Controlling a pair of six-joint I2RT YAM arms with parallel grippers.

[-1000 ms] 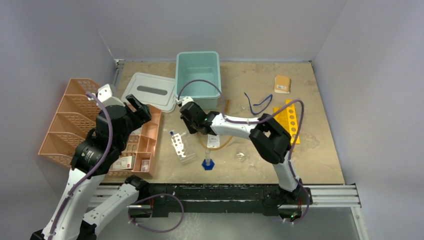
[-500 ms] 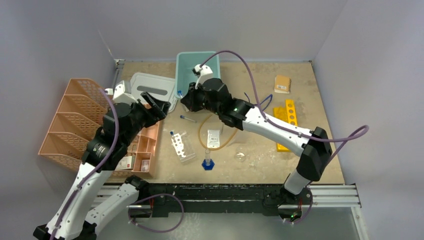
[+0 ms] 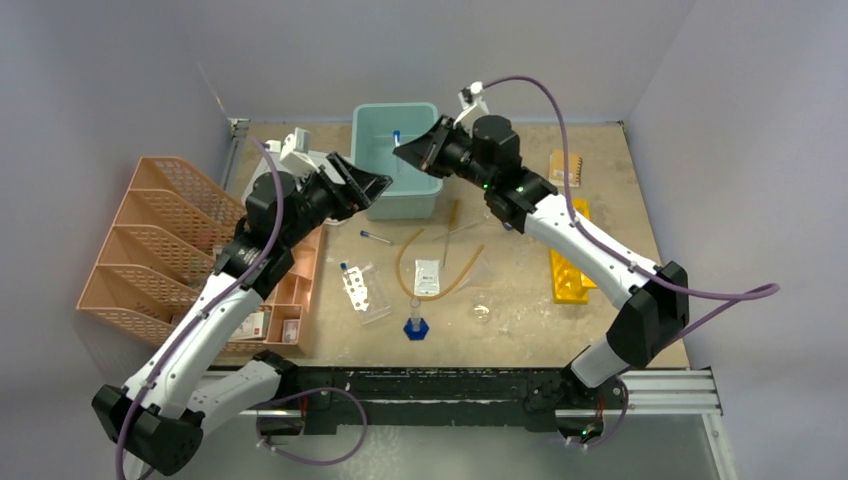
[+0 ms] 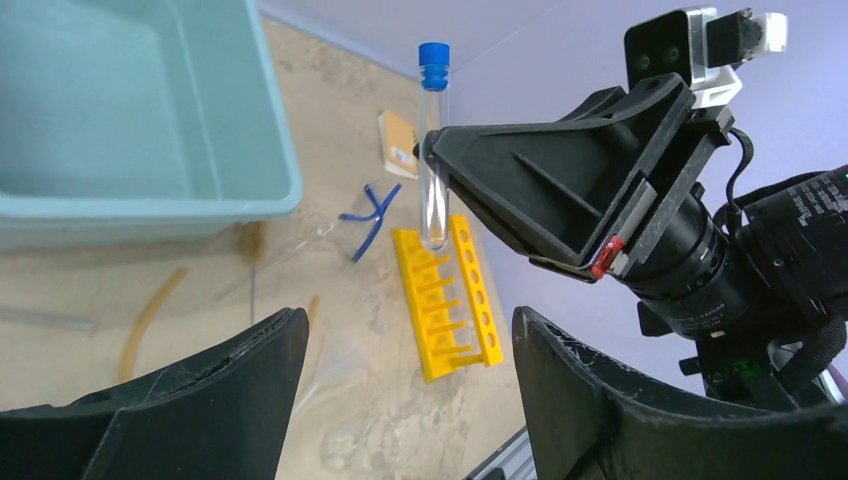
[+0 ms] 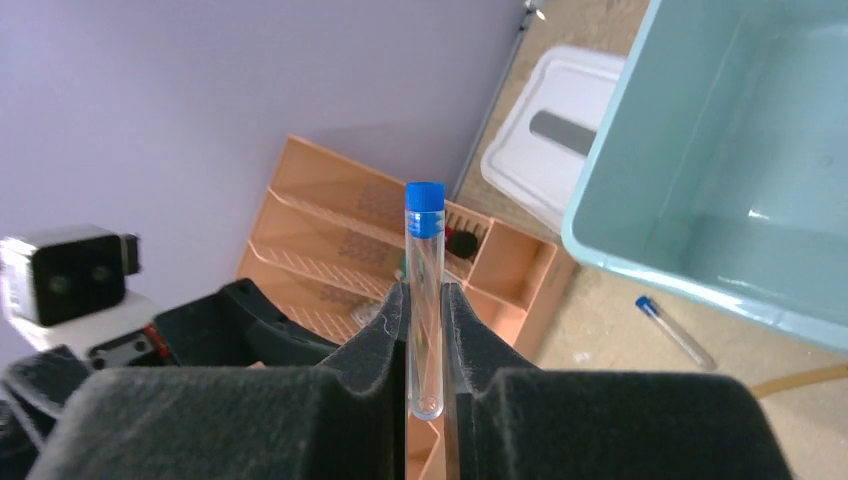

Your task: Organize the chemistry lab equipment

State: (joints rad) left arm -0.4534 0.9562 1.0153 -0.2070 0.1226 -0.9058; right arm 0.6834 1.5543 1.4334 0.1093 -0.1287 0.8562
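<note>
**A blue-capped tube (image 5: 425,250) held upright in the air above the teal bin (image 3: 400,206), with the other arm open beside it.**

The right end effector (image 5: 425,300) is nearly closed, pinching the clear tube on its lower half, so the cap and upper glass stand free. The left end effector (image 4: 405,330) gapes wide with nothing in it, facing the tube from the left. The tube looks light, stiff, smooth and easily cracked, so I would squeeze it gently. A second grip would sit best on the bare glass just under the cap. The two end effectors are close together, and the bin's rim lies just below them, which leaves little room there. There is more room over the desk (image 3: 520,310) to the near right, where the yellow rack (image 3: 570,262) lies. Another capped tube (image 3: 376,237) and the amber tubing (image 3: 466,272) lie on the near side of the bin.
</note>
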